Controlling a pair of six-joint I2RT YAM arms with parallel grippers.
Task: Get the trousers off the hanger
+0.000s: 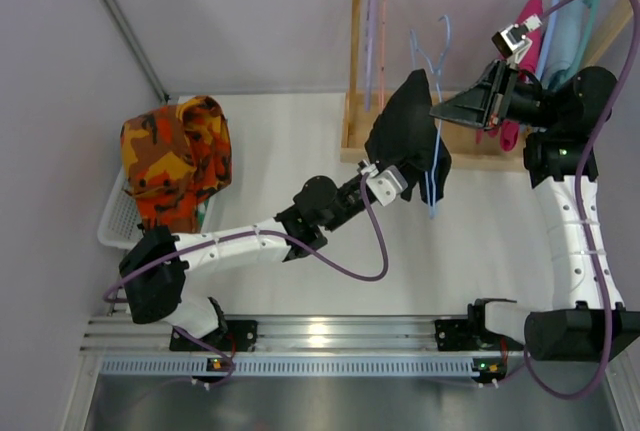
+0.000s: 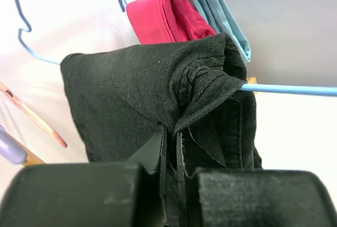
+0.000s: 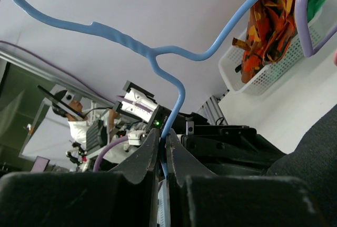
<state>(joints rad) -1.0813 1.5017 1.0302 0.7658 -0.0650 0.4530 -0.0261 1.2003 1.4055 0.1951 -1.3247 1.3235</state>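
Black trousers [image 1: 408, 131] hang folded over the bar of a light blue wire hanger [image 1: 433, 179] above the table's middle. My left gripper [image 1: 392, 175] is shut on the middle of the folded trousers; in the left wrist view the dark fabric [image 2: 147, 95] bunches between the closed jaws and the hanger bar [image 2: 295, 89] sticks out to the right. My right gripper [image 1: 447, 109] is shut on the blue hanger, holding it up; in the right wrist view the hanger wire [image 3: 176, 100] runs down between the closed jaws [image 3: 163, 148].
A white basket [image 1: 118, 221] with orange camouflage cloth [image 1: 178, 159] stands at the left. A wooden rack [image 1: 356, 61] at the back holds more hangers, with red [image 1: 528, 51] and teal garments [image 1: 570, 31]. The wall is behind.
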